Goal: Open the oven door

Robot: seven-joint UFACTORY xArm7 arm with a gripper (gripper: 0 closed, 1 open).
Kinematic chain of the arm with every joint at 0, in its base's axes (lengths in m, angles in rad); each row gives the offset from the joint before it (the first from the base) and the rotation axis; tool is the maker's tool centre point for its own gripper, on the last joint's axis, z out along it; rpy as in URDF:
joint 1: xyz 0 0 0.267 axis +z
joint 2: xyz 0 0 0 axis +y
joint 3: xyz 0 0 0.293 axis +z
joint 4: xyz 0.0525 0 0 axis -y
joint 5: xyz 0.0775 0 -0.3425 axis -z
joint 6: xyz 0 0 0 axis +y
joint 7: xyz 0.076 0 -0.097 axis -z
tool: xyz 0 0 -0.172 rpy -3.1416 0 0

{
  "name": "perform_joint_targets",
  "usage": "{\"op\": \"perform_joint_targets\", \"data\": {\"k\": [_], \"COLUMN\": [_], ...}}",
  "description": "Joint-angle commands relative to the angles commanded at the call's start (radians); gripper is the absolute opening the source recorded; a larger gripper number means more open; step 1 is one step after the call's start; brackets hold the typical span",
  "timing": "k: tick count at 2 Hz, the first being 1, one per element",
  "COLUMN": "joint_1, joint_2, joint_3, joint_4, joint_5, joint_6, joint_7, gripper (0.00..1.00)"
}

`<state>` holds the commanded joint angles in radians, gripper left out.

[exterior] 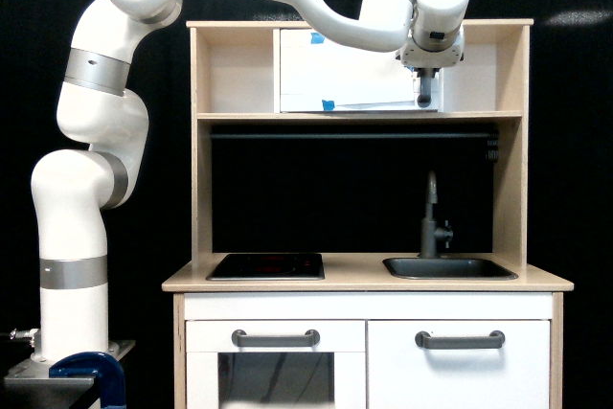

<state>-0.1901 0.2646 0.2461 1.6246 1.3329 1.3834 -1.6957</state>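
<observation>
gripping the grey bar handle (424, 93), the gripper (424, 91) sits clamped on the flat white oven door (354, 74).

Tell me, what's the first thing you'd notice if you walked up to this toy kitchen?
The big white robot arm rises at the exterior view's left and bends over the top of the toy kitchen. Its gripper hangs at the grey handle end of the white oven door on the top shelf. Lower down, a dark sink with a tap sits on the counter.
</observation>
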Motion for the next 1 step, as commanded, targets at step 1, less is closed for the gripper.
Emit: {"op": "perform_joint_targets", "data": {"k": [1], "joint_1": [-0.033], "joint_2": [-0.033], "joint_3": [-0.008], "joint_4": [-0.031], "joint_5": [0.003], "joint_6": [0.039], "joint_7": [-0.006], "gripper": [0.00]}}
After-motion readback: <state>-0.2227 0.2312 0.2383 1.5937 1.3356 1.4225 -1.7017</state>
